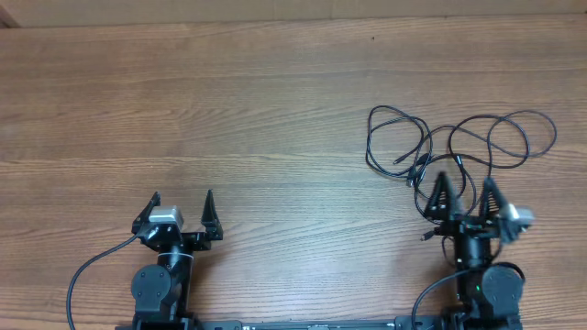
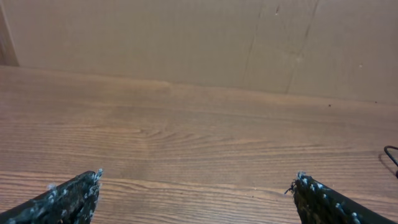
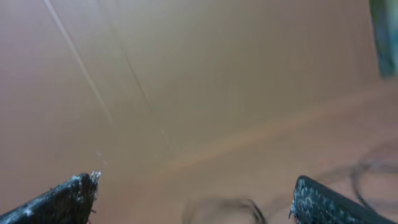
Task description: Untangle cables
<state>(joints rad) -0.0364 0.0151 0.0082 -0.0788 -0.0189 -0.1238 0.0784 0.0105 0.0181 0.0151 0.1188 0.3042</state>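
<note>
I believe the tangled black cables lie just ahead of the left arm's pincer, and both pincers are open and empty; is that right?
Not quite. The overhead view shows the cables bunched just ahead of the right pincer, not the left pincer, which has only bare table in front of it. The rest holds: both pincers are open and empty.

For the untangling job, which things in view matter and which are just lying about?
Job: cables; right gripper, open, close to them; left gripper, open, far from them.
Not the job: thick wire at the arm base; wooden table.
</note>
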